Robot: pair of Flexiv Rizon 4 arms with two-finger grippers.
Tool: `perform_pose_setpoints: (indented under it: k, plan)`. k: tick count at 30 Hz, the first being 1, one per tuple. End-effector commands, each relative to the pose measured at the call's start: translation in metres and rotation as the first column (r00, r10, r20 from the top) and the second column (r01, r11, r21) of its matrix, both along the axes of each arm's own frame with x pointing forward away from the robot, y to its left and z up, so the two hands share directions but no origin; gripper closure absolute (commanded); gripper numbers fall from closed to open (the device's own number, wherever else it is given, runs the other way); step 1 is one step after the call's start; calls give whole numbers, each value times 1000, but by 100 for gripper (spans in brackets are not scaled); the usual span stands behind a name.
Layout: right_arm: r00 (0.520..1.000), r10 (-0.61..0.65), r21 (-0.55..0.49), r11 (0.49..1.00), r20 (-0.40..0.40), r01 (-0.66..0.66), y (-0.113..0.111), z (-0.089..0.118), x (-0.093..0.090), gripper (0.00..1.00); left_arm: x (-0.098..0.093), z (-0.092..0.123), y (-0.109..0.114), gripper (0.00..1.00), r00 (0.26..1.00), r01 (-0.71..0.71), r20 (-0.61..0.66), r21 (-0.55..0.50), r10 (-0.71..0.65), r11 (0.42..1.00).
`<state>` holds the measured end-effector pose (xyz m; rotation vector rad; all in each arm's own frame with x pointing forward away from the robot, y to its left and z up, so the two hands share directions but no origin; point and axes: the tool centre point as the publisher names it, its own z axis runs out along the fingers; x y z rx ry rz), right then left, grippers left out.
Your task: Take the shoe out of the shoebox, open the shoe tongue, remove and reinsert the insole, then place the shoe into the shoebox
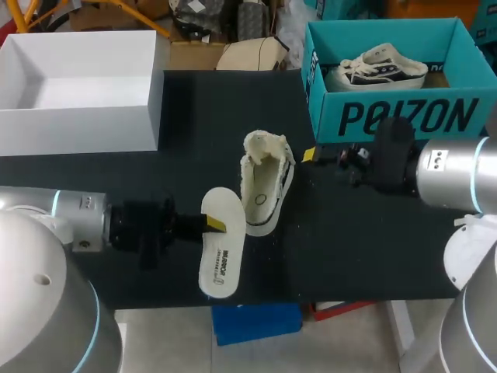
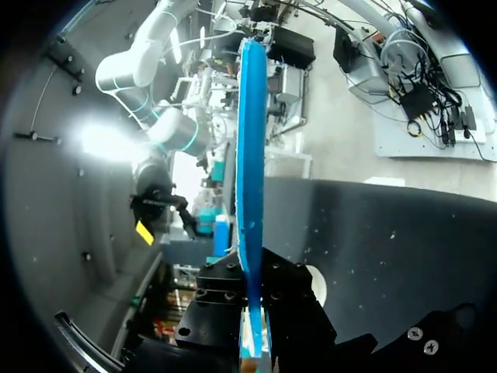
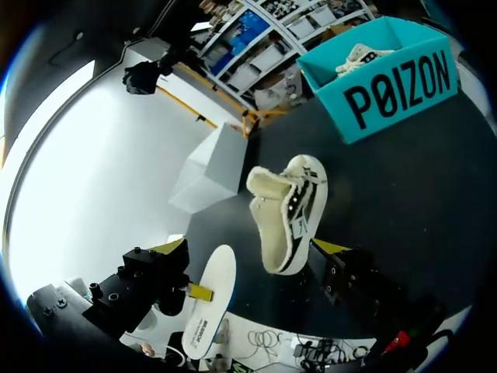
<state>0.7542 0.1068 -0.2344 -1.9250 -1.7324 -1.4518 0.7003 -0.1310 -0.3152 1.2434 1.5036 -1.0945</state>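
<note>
A cream sneaker [image 1: 264, 186] with dark stripes stands upright mid-table, tongue pulled wide. Its white insole [image 1: 221, 252] lies just left of it, near the table's front edge, with my left gripper [image 1: 213, 225] shut on its edge. In the left wrist view the insole [image 2: 250, 155] stands edge-on, blue underside showing, between that gripper's [image 2: 255, 346] fingers. My right gripper [image 1: 314, 155] is open beside the shoe's right side. In the right wrist view the sneaker [image 3: 287, 206] shows ahead of my right gripper [image 3: 248, 247], between its wide-spread fingers; the insole [image 3: 210, 299] lies beyond.
A teal shoebox [image 1: 388, 116] stands at the back right with a second sneaker [image 1: 380, 68] inside, close behind my right arm. An open white box [image 1: 78, 116] takes up the back left. The insole's tip reaches the table's front edge.
</note>
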Motion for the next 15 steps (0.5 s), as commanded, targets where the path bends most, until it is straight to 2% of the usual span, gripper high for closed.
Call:
perform_pose_setpoints:
  k: [1, 2, 4, 15]
  plan:
    - [992, 33, -98, 995, 120, -21, -5, -5, -8, 0, -2, 1, 1, 100, 1000, 17, -9, 14, -17, 1000]
    - [980, 62, -155, 987, 187, -33, -8, -7, -12, 0, -4, 0, 1, 100, 1000, 21, -9, 18, -21, 1000]
    - [965, 73, -206, 978, 252, -20, -14, -11, -18, 0, -4, -1, 1, 100, 1000, 24, -12, 17, -24, 1000]
    - [964, 67, -222, 975, 259, -8, -18, -13, -21, 0, -9, -6, 1, 100, 999, 22, -36, 6, -22, 1000]
